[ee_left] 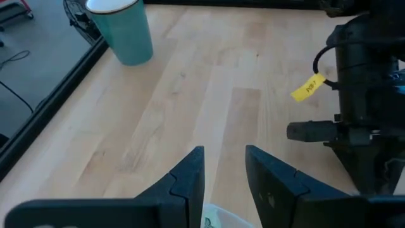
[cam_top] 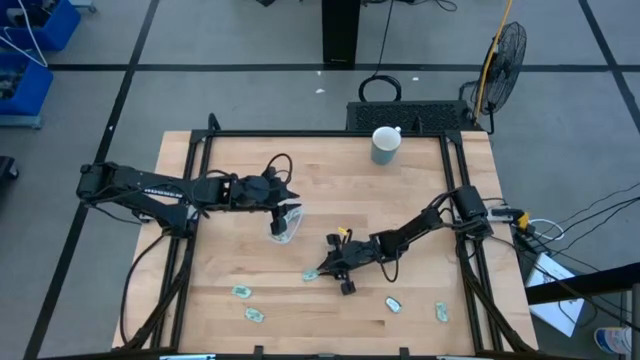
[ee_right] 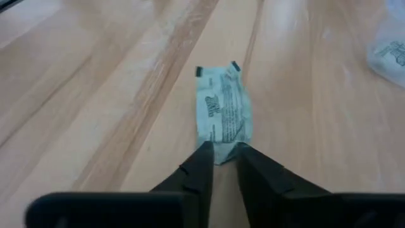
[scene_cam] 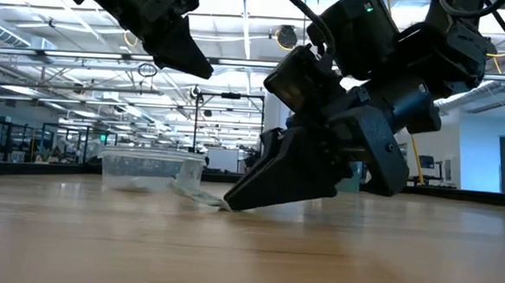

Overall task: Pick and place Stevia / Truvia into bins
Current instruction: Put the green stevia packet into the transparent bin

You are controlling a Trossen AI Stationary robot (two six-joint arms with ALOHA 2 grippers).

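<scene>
I count five loose Stevia packets on the table [cam_top: 330, 190]: one [cam_top: 311, 273] pinched in the right gripper's [cam_top: 321, 270] jaws, and four more well apart from them [cam_top: 241, 292] [cam_top: 256, 315] [cam_top: 393, 304] [cam_top: 441, 312]. There's one clear bin [cam_top: 284, 228] right under the left gripper's [cam_top: 289, 214] jaws, and I can't count what's inside it. One mug [cam_top: 385, 145], far from both.

Left arm stretched toward mid-tabletop, left gripper [cam_top: 287, 216] raised, fingers slightly parted, right arm angled low, right gripper [ee_right: 221, 152] tips pinched, touching the tabletop
</scene>
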